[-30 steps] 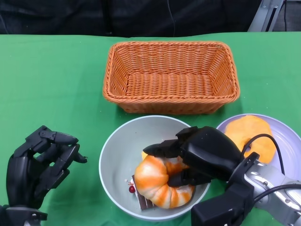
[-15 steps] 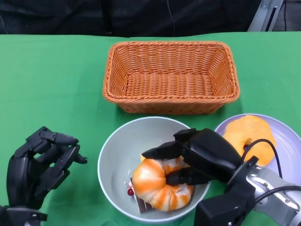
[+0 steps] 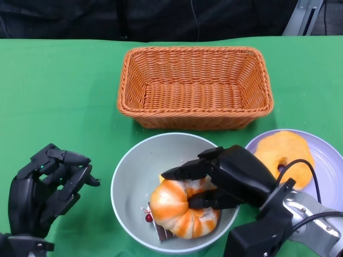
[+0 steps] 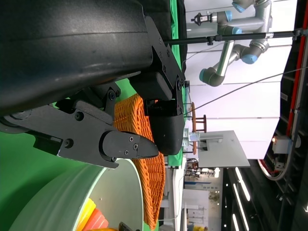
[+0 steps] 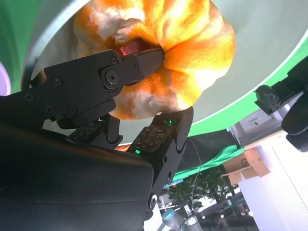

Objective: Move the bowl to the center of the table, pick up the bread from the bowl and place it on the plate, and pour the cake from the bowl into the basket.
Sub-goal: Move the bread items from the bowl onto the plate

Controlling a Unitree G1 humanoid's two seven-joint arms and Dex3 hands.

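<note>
Green cloth covers the table [image 3: 64, 91], where the right hand [image 3: 222, 179] grips the bread [image 3: 179, 206] inside the bowl [image 3: 128, 176] near its front edge, while the left hand [image 3: 45, 184] hangs empty, fingers closed.

Green tabletop [image 3: 64, 91], a cloth-like surface filling most of the head view; dark backdrop [image 3: 161, 19] along its far edge; grey metal strut [image 3: 300, 16] rising at the far right corner. Left wrist view: grey industrial robot arm with blue joints [image 4: 236, 50] well beyond the tabletop; thin black rod [image 4: 231, 37] crossing before it; white wall panel [image 4: 226, 149]; ceiling light strips [image 4: 240, 180]. Right wrist view: cardboard boxes [image 5: 245, 163] against a pale wall; green foliage [image 5: 202, 187] beside them; another blue-jointed arm [image 5: 175, 219], partly visible.
</note>
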